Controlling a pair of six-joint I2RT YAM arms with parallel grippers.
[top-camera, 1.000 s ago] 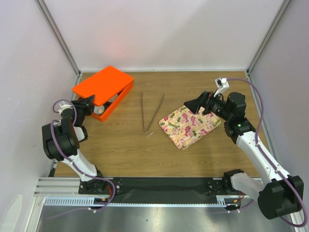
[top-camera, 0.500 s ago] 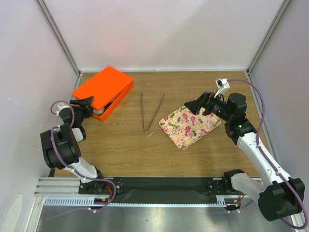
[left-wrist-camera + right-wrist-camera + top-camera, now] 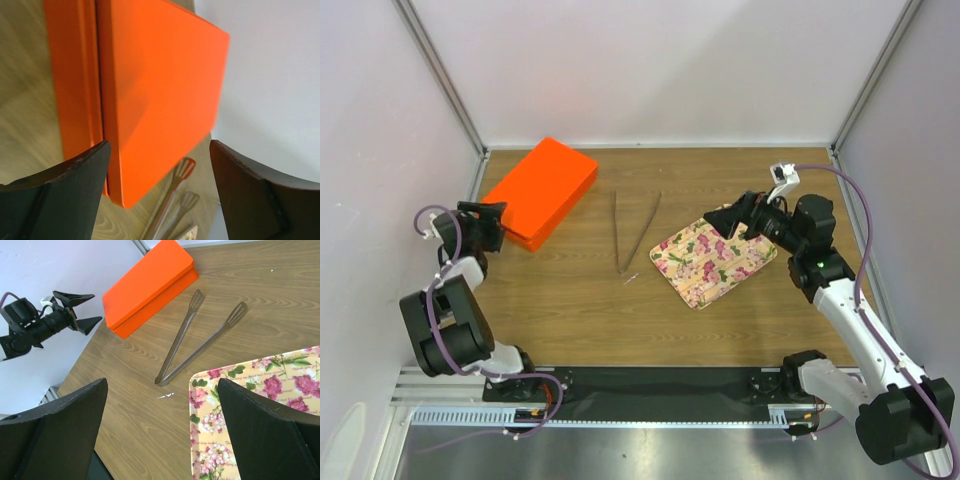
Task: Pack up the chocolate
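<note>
Lying shut on the far left of the wooden table [image 3: 580, 300], the orange lidded box [image 3: 542, 192] has plain faces, and the chocolate is out of sight in every view. The left gripper [image 3: 96, 308] hovers just beside the box's near end, jaws spread wide and holding nothing. Metal tongs [image 3: 633, 232] lie between the box and the pink-flowered tray [image 3: 715, 260], apart from both. The right gripper [image 3: 723, 220] hangs over the tray's far corner, jaws fully spread and empty. The tray's visible surface shows only its flower print.

box [image 3: 542, 190]: smooth orange plastic, slight sheen
tongs [image 3: 617, 235]: bare shiny metal
tray [image 3: 713, 262]: smooth, flower-printed
table [image 3: 580, 300]: matt wood grain
</note>
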